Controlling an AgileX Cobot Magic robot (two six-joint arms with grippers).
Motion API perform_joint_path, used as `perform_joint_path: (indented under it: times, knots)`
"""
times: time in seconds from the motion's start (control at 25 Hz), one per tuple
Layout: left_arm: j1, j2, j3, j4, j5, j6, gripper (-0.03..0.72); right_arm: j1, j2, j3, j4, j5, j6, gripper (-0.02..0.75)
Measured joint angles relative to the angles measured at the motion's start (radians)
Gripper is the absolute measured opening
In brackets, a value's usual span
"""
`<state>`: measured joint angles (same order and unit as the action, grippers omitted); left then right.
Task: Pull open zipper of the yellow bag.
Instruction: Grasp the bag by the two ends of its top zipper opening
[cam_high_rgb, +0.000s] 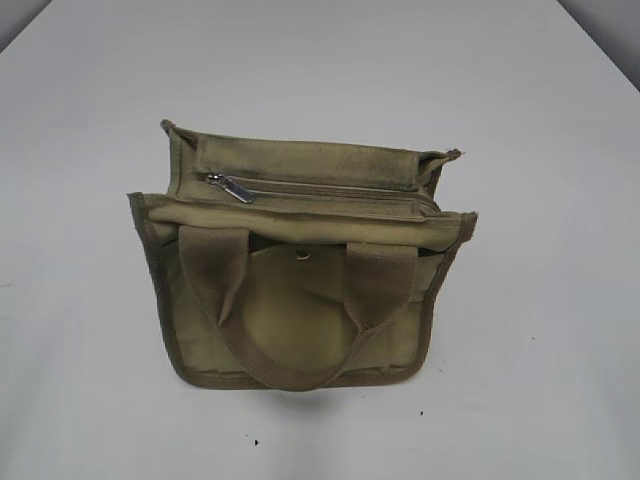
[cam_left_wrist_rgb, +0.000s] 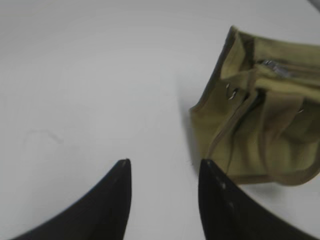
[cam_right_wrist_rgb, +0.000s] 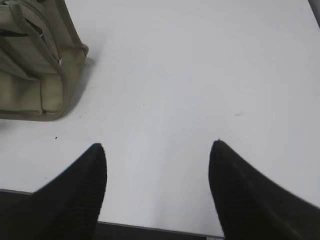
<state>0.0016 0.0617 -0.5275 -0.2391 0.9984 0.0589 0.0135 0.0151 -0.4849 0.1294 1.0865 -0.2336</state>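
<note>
On the near side of the white desk (cam_high_rgb: 90, 400), a few dark specks dot the surface just in front of the yellow bag (cam_high_rgb: 300, 290), which sits about midway across the exterior view. Its nearest face shows a wide webbing handle (cam_high_rgb: 290, 330) hanging down in a loop over the front panel, with a round metal snap (cam_high_rgb: 304, 256) just above the loop's middle. Darker binding runs along the bag's edges. Farther back, across the top of the bag, the zipper (cam_high_rgb: 330, 192) runs the width of the bag, and its silver pull tab (cam_high_rgb: 232, 187) lies at the left end of that line, slanted toward the right. The zipper line looks closed along the length that shows. Neither arm appears in the exterior view. From the left wrist view, the left tool (cam_left_wrist_rgb: 165, 167) hangs over bare desk with its two dark fingers apart and nothing between them; the bag lies ahead and to its right, well apart from the fingertips. From the right wrist view, the right tool (cam_right_wrist_rgb: 157, 150) also stands with its fingers spread wide over bare desk, gripping nothing, and the bag's corner shows at the upper left, clear of that tool.
</note>
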Motion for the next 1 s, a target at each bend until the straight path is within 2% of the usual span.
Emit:
perform_joint_path:
  times: [0.24, 0.32, 0.44, 0.56, 0.76, 1.0]
  knots:
    - [0.0, 0.262, -0.012, -0.225, -0.23, 0.016, 0.338, 0.051, 0.166, -0.016, 0.075, -0.087, -0.094, 0.501]
    - [0.0, 0.393, -0.027, -0.35, -0.267, 0.099, 0.337, 0.084, 0.238, -0.016, 0.103, -0.15, -0.129, 0.501]
    - [0.0, 0.596, -0.072, -0.592, -0.253, 0.271, 0.337, 0.138, 0.364, -0.025, 0.132, -0.221, -0.17, 0.501]
    - [0.0, 0.816, -0.139, -0.761, -0.213, 0.392, 0.337, 0.18, 0.504, -0.062, 0.162, -0.274, -0.216, 0.501]
    - [-0.023, 1.076, -0.266, -0.835, -0.183, 0.448, 0.337, 0.241, 0.731, -0.157, 0.227, -0.379, -0.329, 0.501]
    - [-0.189, 1.307, -0.434, -0.799, -0.182, 0.447, 0.337, 0.347, 1.024, -0.314, 0.267, -0.467, -0.443, 0.501]
